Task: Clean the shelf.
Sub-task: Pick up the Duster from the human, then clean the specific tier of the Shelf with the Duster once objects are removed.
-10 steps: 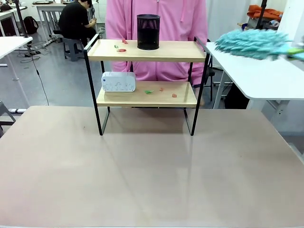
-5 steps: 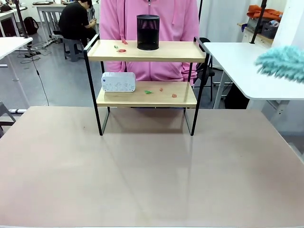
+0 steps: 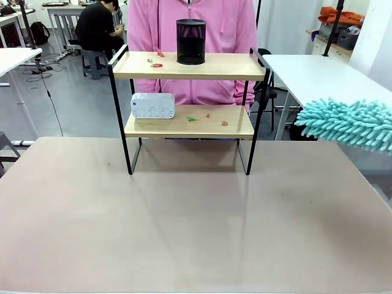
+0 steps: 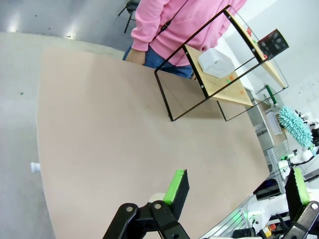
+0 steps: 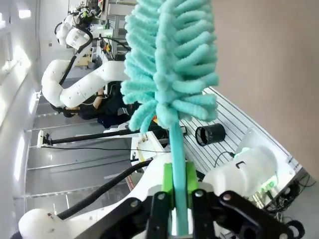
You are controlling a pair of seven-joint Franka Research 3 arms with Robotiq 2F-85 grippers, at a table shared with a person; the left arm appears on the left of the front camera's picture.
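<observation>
- Item, the shelf (image 3: 190, 73): a small two-tier rack with two light wooden boards and a thin black metal frame with raised side rails. We find it upright at the far middle of the beige table (image 3: 184, 220).
- Top board: a black mesh cylindrical cup (image 3: 191, 41) stands near the centre, with small red and green scraps (image 3: 157, 64) to its left.
- Lower board: a white box-shaped device (image 3: 152, 105) sits at the left end. A green scrap (image 3: 192, 118) and reddish scraps (image 3: 224, 123) lie to its right.
- Behind the shelf, at the far side, stands a person in a pink hooded top (image 3: 202, 24).
- Right gripper (image 5: 179, 181): we see it clenched on the teal handle of a fluffy turquoise duster (image 5: 169, 64), green pads pressed against either side.
- The duster head (image 3: 349, 125) hangs at the right edge of the scene, level with the lower board. It is well apart from the shelf, to the right of its frame, touching nothing.
- Left gripper (image 4: 237, 186): we note it released, fingers spread wide and holding nothing, above the near part of the table.
- From the left wrist camera the shelf (image 4: 227, 89) stands well apart, far across the table.
</observation>
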